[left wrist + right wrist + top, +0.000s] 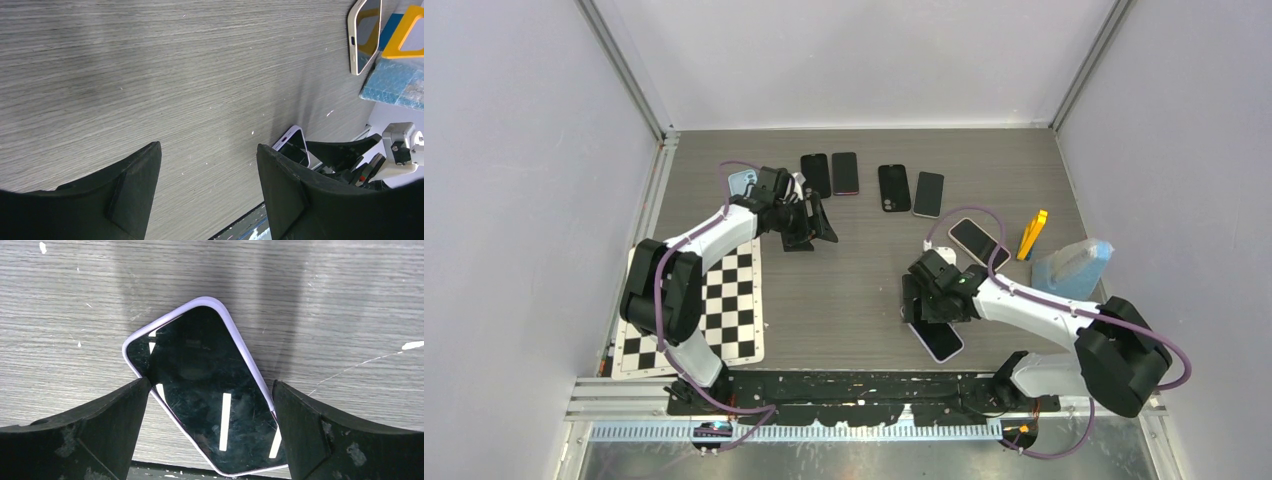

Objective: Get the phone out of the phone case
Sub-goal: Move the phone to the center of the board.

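Lilac case (207, 300) rims a face-up phone (210, 390), its black screen glossy.

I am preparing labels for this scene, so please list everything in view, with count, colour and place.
phone in lilac case: one, black screen, near right.
row of phones: four, dark, far middle.
phone in pale case: one, whitish rim, right of middle.
light blue item: one, far left, partly hidden.
yellow tool: one, right side.
blue block: one, right edge.
checkerboard: one, black and white, near left.
table: one, grey wood.
left fingers: two, black, open, empty.
right fingers: two, black, open, astride the lilac-cased phone.
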Robot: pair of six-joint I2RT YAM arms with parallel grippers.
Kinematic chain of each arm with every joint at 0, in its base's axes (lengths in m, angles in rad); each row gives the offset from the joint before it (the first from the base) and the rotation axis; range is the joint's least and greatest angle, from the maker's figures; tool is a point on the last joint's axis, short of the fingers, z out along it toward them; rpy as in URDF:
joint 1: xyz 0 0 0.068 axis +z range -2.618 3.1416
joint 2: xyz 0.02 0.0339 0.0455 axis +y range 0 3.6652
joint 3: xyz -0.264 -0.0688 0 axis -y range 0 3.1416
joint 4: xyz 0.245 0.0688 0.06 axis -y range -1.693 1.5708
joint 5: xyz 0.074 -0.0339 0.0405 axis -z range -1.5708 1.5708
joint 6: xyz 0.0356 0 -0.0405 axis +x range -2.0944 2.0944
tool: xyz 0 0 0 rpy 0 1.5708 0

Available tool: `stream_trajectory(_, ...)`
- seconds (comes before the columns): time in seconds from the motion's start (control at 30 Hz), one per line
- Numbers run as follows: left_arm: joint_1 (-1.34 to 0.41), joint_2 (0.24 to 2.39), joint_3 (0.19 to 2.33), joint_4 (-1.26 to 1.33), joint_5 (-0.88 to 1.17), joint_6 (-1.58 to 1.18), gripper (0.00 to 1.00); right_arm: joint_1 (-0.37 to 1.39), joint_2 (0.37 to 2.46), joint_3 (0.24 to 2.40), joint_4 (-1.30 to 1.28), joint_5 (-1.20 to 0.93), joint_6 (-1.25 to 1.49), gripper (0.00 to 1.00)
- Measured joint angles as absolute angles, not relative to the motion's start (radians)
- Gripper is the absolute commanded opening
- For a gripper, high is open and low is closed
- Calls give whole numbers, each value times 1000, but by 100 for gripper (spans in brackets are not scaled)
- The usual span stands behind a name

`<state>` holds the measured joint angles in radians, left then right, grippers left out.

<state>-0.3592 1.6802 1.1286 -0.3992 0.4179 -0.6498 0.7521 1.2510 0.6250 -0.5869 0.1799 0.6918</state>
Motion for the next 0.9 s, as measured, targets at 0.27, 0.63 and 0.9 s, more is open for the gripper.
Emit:
stream_trajectory(0.27, -353, 1680, 1129, -399, 418, -649, 72, 766, 1291, 650, -572, 160, 612, 100)
stream_trajectory(0.63, -325, 1679, 1129, -401, 412, -646, 72, 814, 1462, 766, -604, 124, 494, 90)
stream_trajectory(0.9, -308, 1663, 1129, -401, 412, -643, 72, 831, 1539, 859, -683, 157, 501, 53)
